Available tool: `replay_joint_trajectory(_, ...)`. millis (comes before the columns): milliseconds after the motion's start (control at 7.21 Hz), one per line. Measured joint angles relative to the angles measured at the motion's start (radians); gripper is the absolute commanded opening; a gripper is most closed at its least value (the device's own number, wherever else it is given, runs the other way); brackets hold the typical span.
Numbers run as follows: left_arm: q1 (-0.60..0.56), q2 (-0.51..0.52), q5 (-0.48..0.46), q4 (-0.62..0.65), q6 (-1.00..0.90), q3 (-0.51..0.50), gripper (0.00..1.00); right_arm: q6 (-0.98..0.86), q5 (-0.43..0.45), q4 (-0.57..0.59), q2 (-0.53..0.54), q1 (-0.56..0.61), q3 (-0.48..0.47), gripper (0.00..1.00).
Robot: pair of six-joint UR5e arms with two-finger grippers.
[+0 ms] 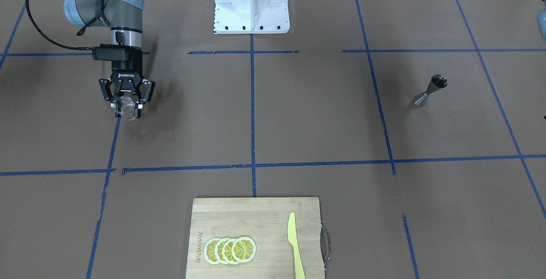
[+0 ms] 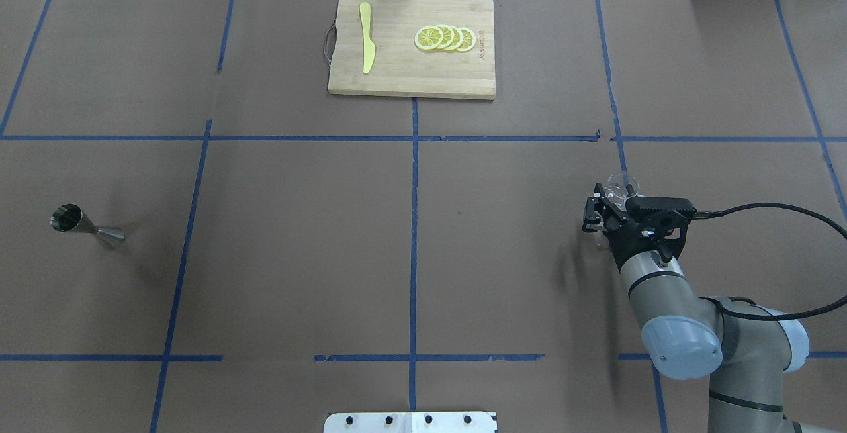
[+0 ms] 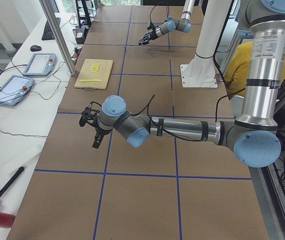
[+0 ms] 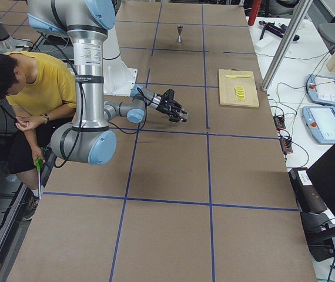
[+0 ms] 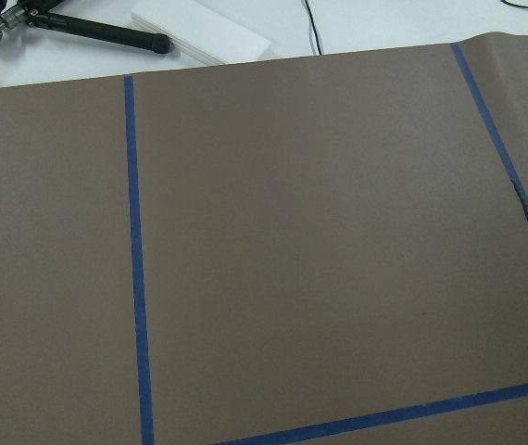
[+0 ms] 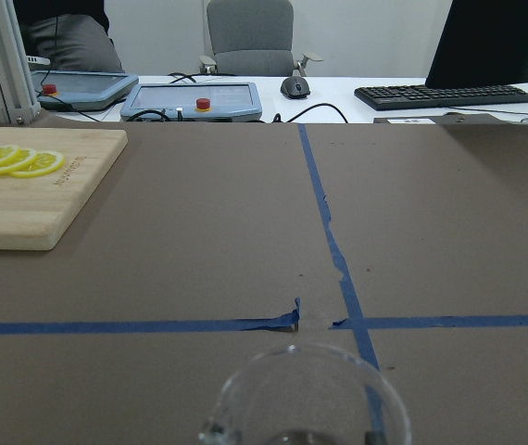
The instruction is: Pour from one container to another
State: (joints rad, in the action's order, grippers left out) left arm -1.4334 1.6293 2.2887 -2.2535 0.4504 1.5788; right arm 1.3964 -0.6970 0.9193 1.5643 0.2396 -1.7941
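The clear glass cup [image 1: 127, 109] is held between the fingers of my right gripper [image 1: 126, 105], which is shut on it, just above the table on the robot's right side. From overhead the glass cup [image 2: 622, 188] pokes out beyond the right gripper [image 2: 612, 211]. Its rim [image 6: 306, 399] fills the bottom of the right wrist view. The metal jigger [image 1: 430, 90] stands alone far off on the robot's left side, also seen as the jigger [image 2: 86, 228] from overhead. My left gripper [image 3: 93, 127] shows only in the exterior left view, raised high; it is open.
A wooden cutting board [image 2: 410, 79] with lemon slices [image 2: 445, 38] and a yellow knife [image 2: 366, 46] lies at the table's far middle edge. The white robot base [image 1: 251, 4] stands at the near middle. Blue tape lines divide the brown table cover. A person in yellow [image 4: 44, 88] sits beside the robot.
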Motion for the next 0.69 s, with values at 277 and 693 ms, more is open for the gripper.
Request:
replay_joint_trajectory(277,0.000,0.000,0.000,0.000,0.001,0.006,1.00,-0.005,0.050,-0.108,0.027,-0.027,0.054,0.09)
replay_joint_trajectory(693,-0.001,0.000,0.000,0.000,0.002,0.014,1.00,-0.005,0.071,-0.139,0.043,-0.058,0.077,0.12)
